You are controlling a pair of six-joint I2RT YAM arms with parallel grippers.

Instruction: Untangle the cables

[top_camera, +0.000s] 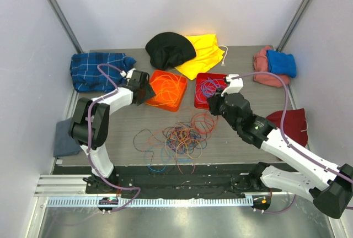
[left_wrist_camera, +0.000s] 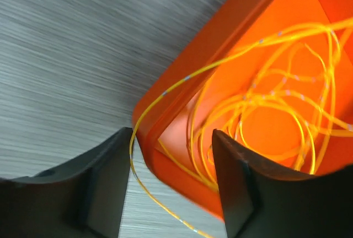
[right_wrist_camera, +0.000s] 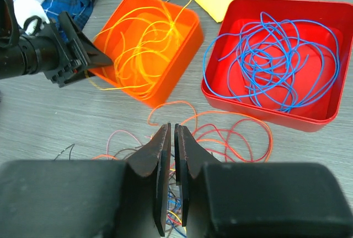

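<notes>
Grey wood-grain table (top_camera: 127, 122) is seen beneath both arms. Loose cables (top_camera: 179, 138) in orange, red, blue and purple are spread in a tangle near its front edge. Yellow cables (right_wrist_camera: 143, 45) are coiled in the orange tray (right_wrist_camera: 186, 50), and blue cables (right_wrist_camera: 276, 56) in the red tray (right_wrist_camera: 265, 114). The left gripper (left_wrist_camera: 171, 139) is held apart astride the orange tray's corner, where one yellow strand is draped over the rim. The right gripper (right_wrist_camera: 171, 133) is held over the red tray, its fingers pressed almost together. Whether a strand is pinched cannot be told.
</notes>
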